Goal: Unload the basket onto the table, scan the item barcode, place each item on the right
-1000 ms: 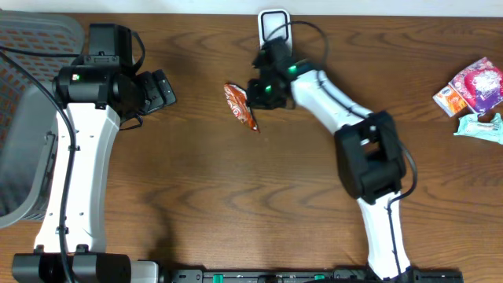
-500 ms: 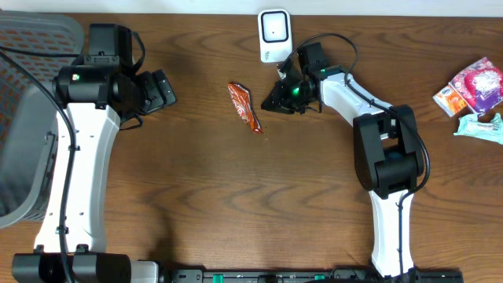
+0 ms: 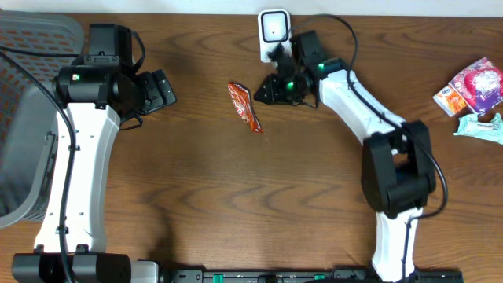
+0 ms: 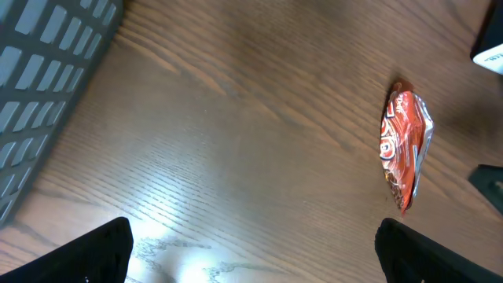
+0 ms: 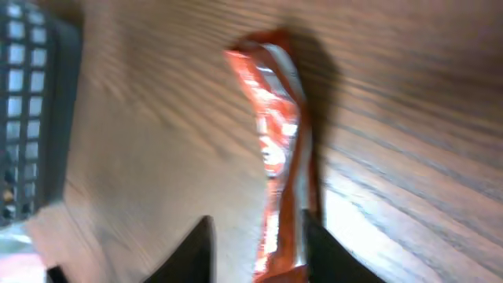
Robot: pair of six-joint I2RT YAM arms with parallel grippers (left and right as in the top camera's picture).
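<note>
An orange-red snack packet lies flat on the wooden table, left of the white barcode scanner at the back edge. My right gripper hovers just right of the packet, a small gap between them, its jaws partly apart and holding nothing. In the right wrist view the packet stretches away ahead of the gripper, its near end close to the right fingertip. My left gripper stands wide open farther left; its wrist view shows the packet at the right.
A grey slatted basket fills the table's left side and shows in the left wrist view. Several other snack packs lie at the far right edge. Bare wood lies between the two arms.
My right gripper, shut beside the packet a second ago, has opened and drawn back right toward the scanner. The packet rests on the table. The left arm is unchanged.
</note>
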